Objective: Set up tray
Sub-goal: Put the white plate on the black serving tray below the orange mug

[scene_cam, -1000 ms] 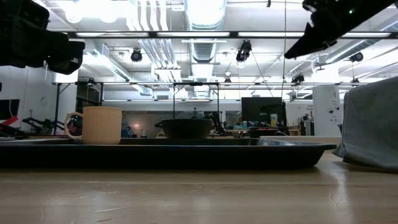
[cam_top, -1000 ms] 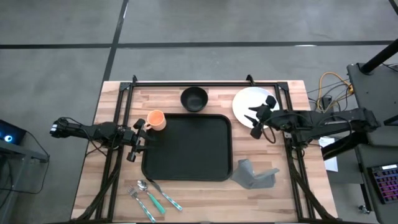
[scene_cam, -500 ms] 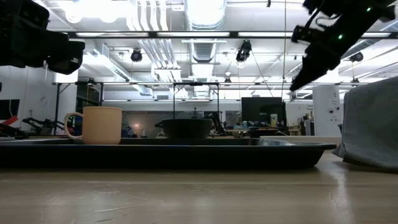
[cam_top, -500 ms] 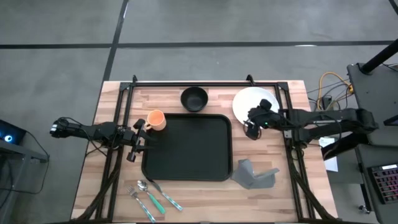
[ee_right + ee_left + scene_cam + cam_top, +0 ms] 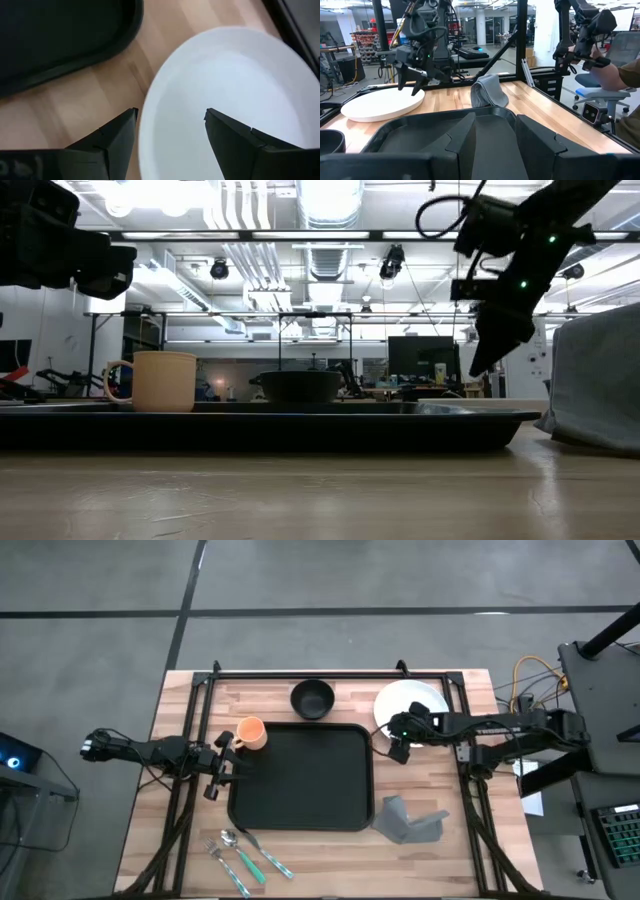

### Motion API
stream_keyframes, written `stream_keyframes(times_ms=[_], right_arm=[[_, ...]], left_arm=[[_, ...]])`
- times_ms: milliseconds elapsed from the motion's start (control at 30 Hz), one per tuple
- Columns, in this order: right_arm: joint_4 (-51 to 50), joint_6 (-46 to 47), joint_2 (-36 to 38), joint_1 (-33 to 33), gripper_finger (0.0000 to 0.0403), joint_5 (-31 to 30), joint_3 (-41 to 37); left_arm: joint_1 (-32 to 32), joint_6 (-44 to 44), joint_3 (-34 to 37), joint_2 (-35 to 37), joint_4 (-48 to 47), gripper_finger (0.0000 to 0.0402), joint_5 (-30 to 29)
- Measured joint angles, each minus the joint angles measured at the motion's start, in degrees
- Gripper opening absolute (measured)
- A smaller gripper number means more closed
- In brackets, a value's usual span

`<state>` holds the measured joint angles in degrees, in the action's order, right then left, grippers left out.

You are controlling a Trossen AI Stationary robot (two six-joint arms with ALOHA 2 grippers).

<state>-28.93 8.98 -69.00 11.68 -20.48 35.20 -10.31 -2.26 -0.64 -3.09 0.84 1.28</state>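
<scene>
The black tray [image 5: 300, 777] lies flat mid-table, also showing in the left wrist view [image 5: 420, 131] and the right wrist view [image 5: 60, 35]. The round white plate [image 5: 415, 700] rests on the wood off the tray's far right corner. My right gripper [image 5: 397, 738] hangs open over the plate's rim nearest the tray [image 5: 150, 107]; one finger is over the wood, the other over the plate [image 5: 230, 95]. In the low view it [image 5: 485, 350] is above table height. My left gripper [image 5: 222, 765] waits open at the tray's left edge.
An orange mug [image 5: 250, 733] stands at the tray's far left corner, with a black bowl [image 5: 312, 698] behind the tray. A folded grey napkin [image 5: 410, 822] lies near the tray's right near corner, and cutlery [image 5: 242, 855] lies near the near edge. A person's hand [image 5: 607, 75] shows beyond the table.
My right gripper has moved toward the table's left and down, from beside the plate's near right part to over its rim nearest the tray, tipping its fingers downward. It has stayed open. Nothing on the table has moved.
</scene>
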Motion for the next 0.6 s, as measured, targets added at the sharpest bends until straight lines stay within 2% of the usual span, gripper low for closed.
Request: stream_keyframes(times_ms=[233,600], right_arm=[[2.41,0.14,-6.6,1.5,0.0226,5.76,-0.02],[4.05,0.08,-14.06,4.17,0.0226,5.97,1.88]], left_arm=[[-0.01,0.0,0.0,0.0,0.0,0.0119,0.02],[-0.01,0.0,0.0,0.0,0.0,0.0119,0.0]])
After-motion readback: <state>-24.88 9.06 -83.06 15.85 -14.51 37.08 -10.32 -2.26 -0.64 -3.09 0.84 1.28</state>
